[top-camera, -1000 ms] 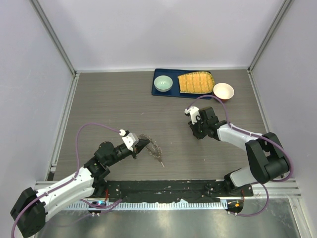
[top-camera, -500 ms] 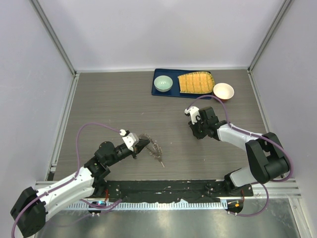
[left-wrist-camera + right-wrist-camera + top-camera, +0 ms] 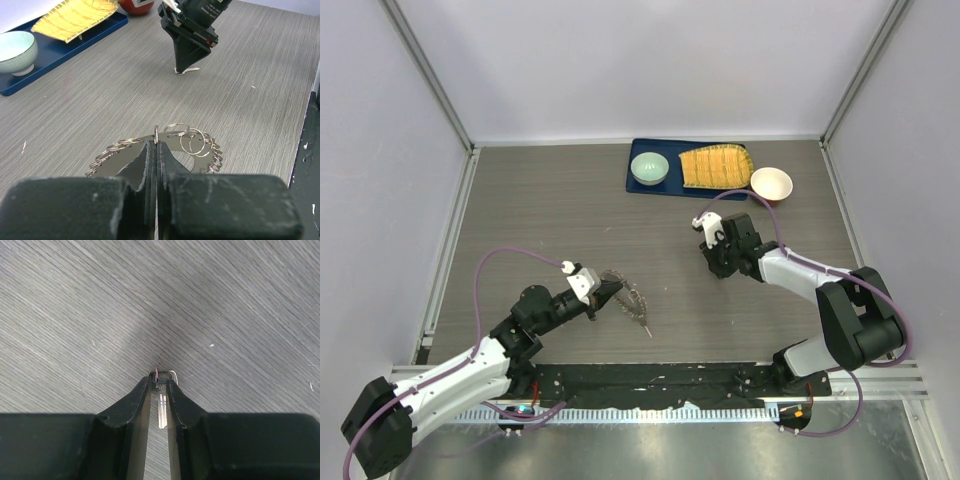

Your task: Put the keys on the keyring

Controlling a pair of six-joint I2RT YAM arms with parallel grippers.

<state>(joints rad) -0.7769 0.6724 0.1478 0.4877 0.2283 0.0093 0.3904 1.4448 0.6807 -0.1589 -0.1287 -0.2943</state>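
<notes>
The keyring, a flat grey metal ring fringed with many small split rings, is held up above the table; it also shows in the left wrist view. My left gripper is shut on its near edge, pinching one thin split ring upright. The small silver key lies flat on the table at centre right, seen too in the left wrist view. My right gripper points down at it, with the fingers part open around the key near its head.
A blue tray at the back holds a pale green bowl and a yellow ribbed dish. A red and white bowl stands right of the tray. White walls enclose the table.
My right gripper has shifted very slightly away and to the left. The left gripper and the keyring have not moved.
</notes>
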